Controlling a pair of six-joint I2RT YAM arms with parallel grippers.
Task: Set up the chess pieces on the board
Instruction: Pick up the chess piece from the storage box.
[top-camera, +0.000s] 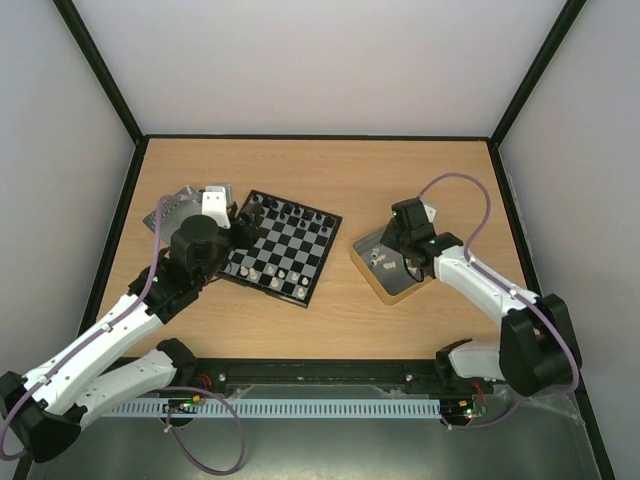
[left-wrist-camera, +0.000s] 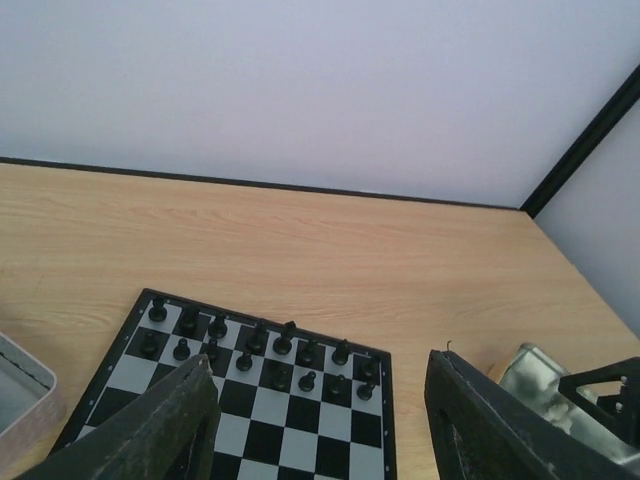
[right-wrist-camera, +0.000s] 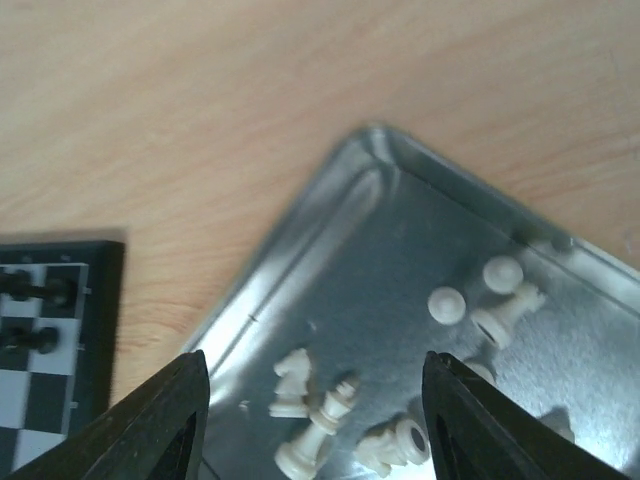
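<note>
Board (top-camera: 300, 250) sits skewed on the left half of your desk (top-camera: 330, 170), one corner pointing toward the near edge. Black chess pieces (left-wrist-camera: 250, 345) stand in two rows along its far side; a few white ones (top-camera: 266, 272) stand on squares by its near side. Your left gripper (left-wrist-camera: 318, 400) hangs over the board's left part, above the squares just short of the black rows. Its jaws are spread wide: in your left wrist view both fingers (left-wrist-camera: 165, 430) frame several bare squares, with nothing held between them. Just beside the board, toward the left edge, lies a silver tray (top-camera: 168, 212), partly under that arm.

Your right gripper (right-wrist-camera: 312, 400) hovers over a second silver tray (right-wrist-camera: 380, 140) on the right half of the desk, well apart from the board. It is released too, fingers (right-wrist-camera: 150, 430) wide apart and gripping nothing. Between and below them white pieces (right-wrist-camera: 320, 420) lie toppled on the tray floor, a knight and several pawns among them; whether the fingertips touch the metal you cannot tell from these views
</note>
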